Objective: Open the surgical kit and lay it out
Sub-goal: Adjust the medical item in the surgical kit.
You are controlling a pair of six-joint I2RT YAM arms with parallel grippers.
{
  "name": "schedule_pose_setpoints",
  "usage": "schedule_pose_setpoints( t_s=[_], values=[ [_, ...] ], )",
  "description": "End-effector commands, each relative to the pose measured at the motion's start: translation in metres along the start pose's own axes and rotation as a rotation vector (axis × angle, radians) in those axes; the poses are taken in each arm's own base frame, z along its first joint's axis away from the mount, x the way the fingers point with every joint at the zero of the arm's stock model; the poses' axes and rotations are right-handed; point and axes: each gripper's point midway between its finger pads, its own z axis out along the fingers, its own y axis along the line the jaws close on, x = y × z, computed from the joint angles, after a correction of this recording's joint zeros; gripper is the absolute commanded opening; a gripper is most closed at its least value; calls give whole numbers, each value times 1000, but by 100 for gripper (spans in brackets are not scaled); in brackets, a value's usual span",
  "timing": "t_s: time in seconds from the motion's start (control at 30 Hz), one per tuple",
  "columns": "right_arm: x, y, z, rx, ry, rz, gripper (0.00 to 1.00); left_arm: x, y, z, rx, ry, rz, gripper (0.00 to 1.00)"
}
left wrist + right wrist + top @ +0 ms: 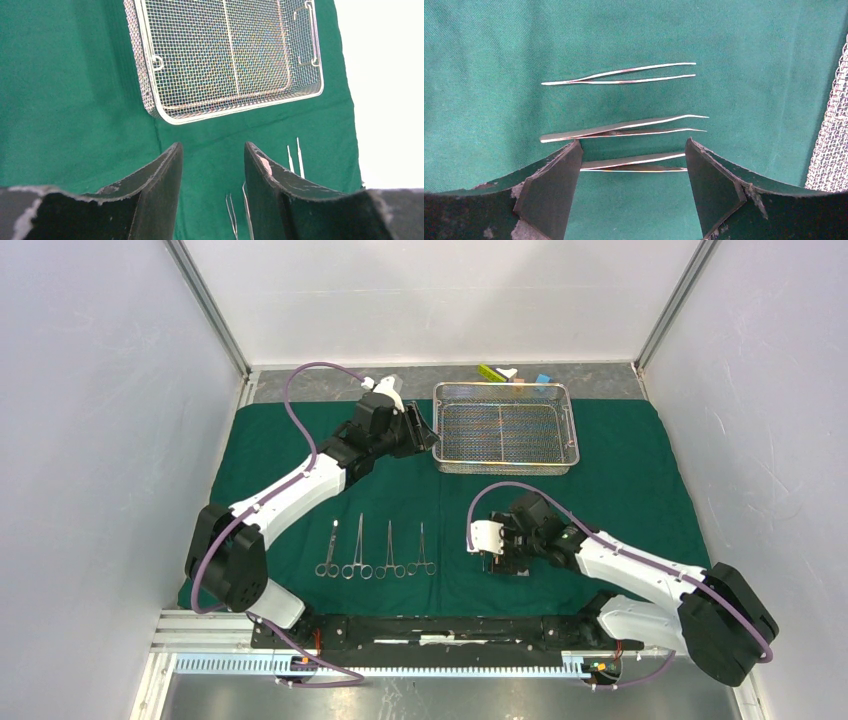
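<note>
The dark green cloth (620, 480) lies spread flat. The silver wire-mesh tray (505, 468) stands on it at the back and looks empty; its rim shows in the left wrist view (240, 111). Several ring-handled clamps (372, 550) lie in a row at the front left. My left gripper (430, 430) (212, 145) is open and empty beside the tray's left end. My right gripper (497, 565) (632, 141) is open, low over the cloth. Three tweezers lie side by side there: far (624, 74), middle (624, 127), and the nearest (634, 162) between my fingers.
Small yellow-green (490, 372) and blue (543, 380) blocks sit on the bare table behind the tray. White walls enclose the left, right and back. The tray's mesh edge (831, 130) shows at the right of the right wrist view. Thin instruments (300, 155) lie beyond my left fingers.
</note>
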Motion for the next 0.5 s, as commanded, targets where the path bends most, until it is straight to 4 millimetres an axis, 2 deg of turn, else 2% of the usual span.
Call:
schedule_pose_setpoints(
  t_s=[0.0,0.47],
  values=[
    [-4,0,-2,-10,1,-16,83,-10,-9,0,38,-28,-32,56],
    [2,-4,-5,13,42,-37,83,-11,-11,-1,48,-27,-40,57]
  ],
)
